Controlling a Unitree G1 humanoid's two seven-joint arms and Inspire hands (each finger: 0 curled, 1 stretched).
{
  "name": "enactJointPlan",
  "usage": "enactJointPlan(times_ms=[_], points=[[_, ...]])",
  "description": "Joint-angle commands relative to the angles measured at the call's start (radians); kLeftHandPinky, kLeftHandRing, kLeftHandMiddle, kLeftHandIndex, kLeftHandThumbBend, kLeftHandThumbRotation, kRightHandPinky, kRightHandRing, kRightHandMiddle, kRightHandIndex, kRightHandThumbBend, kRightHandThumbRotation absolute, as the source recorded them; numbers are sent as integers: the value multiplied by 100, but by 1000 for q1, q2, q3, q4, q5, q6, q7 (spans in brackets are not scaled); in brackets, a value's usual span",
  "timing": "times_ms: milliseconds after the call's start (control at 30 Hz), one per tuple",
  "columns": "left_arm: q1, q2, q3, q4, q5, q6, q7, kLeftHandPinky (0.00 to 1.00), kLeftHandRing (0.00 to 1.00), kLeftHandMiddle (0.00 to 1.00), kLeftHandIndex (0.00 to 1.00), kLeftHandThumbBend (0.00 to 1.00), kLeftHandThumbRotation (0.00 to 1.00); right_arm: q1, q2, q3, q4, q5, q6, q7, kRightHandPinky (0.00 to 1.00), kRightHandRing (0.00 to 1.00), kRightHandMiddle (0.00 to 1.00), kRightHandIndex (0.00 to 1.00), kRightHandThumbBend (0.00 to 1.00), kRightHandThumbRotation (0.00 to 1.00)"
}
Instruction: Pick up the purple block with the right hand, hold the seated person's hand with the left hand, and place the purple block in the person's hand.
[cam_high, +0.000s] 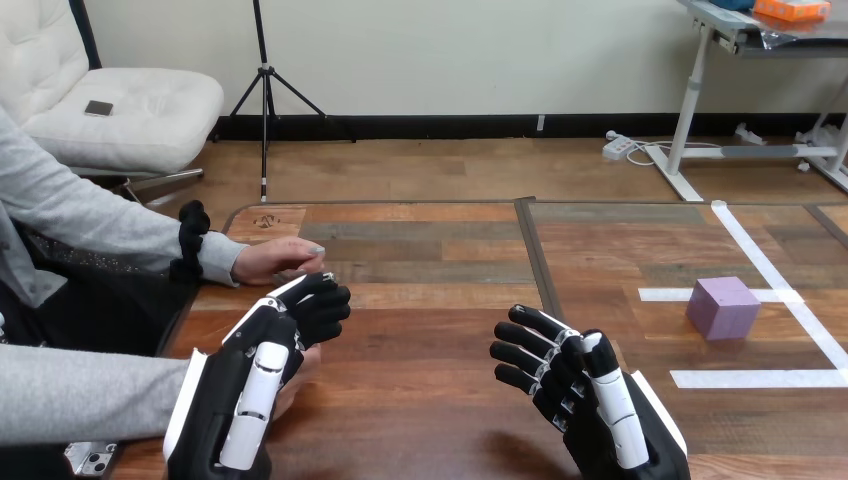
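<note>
The purple block (723, 305) sits on the table at the right, inside a square marked with white tape. My right hand (575, 385) hovers low at centre-right, well left of the block, its fingers relaxed and holding nothing. Lower left is my left hand (265, 360), fingers loosely bent and pointing away from me. One of the person's hands (297, 385) lies beneath it, mostly hidden; I see no finger of mine curled round it. The person's other hand (275, 260) is just beyond my left fingertips.
White tape lines (770, 265) frame the block's spot at the right. A dark seam (540, 270) runs down the table's middle. A metal bracket lies at the bottom left edge, by the person's grey sleeve (80, 395).
</note>
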Motion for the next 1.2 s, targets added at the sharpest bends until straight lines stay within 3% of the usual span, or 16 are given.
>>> enactJointPlan(times_ms=[0,633,933,1167], points=[[-20,-9,2,-38,9,-10,1,78,78,77,76,47,88,-32,9,-6,-35,17,-12,3,85,83,81,80,77,80],[5,0,-9,-68,0,15,-12,83,81,79,79,44,88,-22,-2,-5,-42,10,-11,4,86,83,82,81,78,82],[12,1,-17,-85,0,35,-10,85,81,79,79,46,86,-51,-7,-14,-10,5,-31,9,85,82,81,80,76,81],[15,3,-23,-95,1,53,-11,85,81,79,79,47,86,-99,-26,-24,13,-32,-41,-9,83,81,81,79,72,84]])
